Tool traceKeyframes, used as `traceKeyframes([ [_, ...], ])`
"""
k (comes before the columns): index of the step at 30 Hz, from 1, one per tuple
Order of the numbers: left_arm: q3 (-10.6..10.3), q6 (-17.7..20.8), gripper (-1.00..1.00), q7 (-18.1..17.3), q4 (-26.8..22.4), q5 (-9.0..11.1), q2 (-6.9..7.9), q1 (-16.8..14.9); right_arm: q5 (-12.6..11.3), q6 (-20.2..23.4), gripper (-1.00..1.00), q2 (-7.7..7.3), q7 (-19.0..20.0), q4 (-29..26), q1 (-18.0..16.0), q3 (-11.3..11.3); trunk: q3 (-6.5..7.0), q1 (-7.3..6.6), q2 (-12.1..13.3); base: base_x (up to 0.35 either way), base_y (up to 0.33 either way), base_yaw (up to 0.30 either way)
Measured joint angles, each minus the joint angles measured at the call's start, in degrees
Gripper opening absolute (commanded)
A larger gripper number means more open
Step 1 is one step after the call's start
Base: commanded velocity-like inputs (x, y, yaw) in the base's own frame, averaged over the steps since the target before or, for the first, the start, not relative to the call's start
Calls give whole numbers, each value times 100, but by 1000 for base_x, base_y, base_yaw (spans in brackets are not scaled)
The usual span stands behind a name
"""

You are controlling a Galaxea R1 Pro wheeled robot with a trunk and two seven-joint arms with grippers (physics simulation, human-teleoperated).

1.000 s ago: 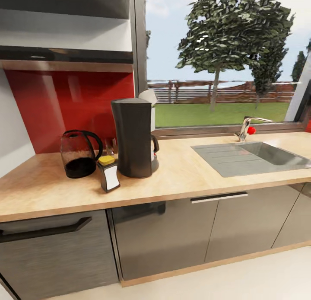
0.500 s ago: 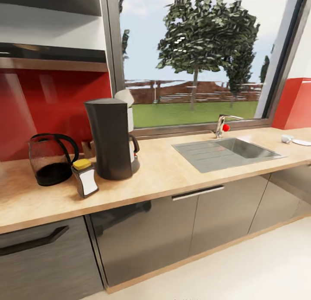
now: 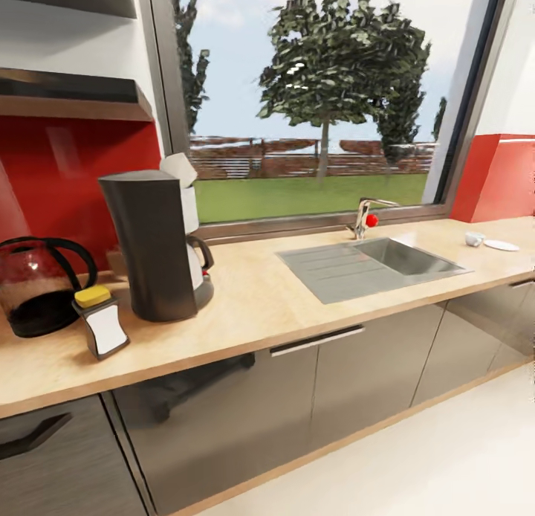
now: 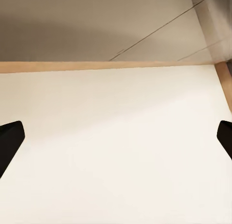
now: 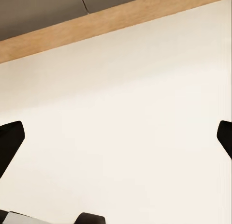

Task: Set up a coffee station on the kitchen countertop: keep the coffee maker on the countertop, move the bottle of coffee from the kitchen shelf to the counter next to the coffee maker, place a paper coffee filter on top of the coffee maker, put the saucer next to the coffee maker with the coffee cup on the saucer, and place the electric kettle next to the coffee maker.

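Head camera swung further right along the light beige wood-grain surface (image 3: 297, 308); the things themselves have not moved.

The tall dark grey coffee maker (image 3: 152, 244), a white folded paper filter (image 3: 178, 169) at its top, now sits nearer the view's left; the small dark grey jar with yellow cap and white label (image 3: 100, 320) stands just beside it, and the rounded smoky glass kettle with black handle (image 3: 33, 285) is cut by the left edge; the inset steel sink (image 3: 371, 263) has shifted left too; far right, a tiny white cup (image 3: 473, 239) and flat white saucer (image 3: 501, 244) lie apart, seemingly not stacked; both wrist views face pale floor, the left end effector (image 4: 116, 141) and right end effector (image 5: 116, 141) spread wide, holding nothing.
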Motion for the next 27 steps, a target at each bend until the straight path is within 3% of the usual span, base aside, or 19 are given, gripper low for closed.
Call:
traceKeyframes([
  [9, 1, 0, 100, -1, 1, 0, 0, -1, -1, 1, 100, 0, 2, 3, 1, 0, 0, 2, 0, 26, -23, -224],
  [16, 1, 0, 100, -1, 0, 1, 0, 0, -1, 1, 100, 1, -11, 73, -1, -6, 0, 2, 0, 1, -19, -32],
  [27, 1, 0, 100, 0, 1, 0, 0, -1, -1, 0, 100, 0, -6, 98, 1, -9, 0, 2, 0, 35, -163, -73],
])
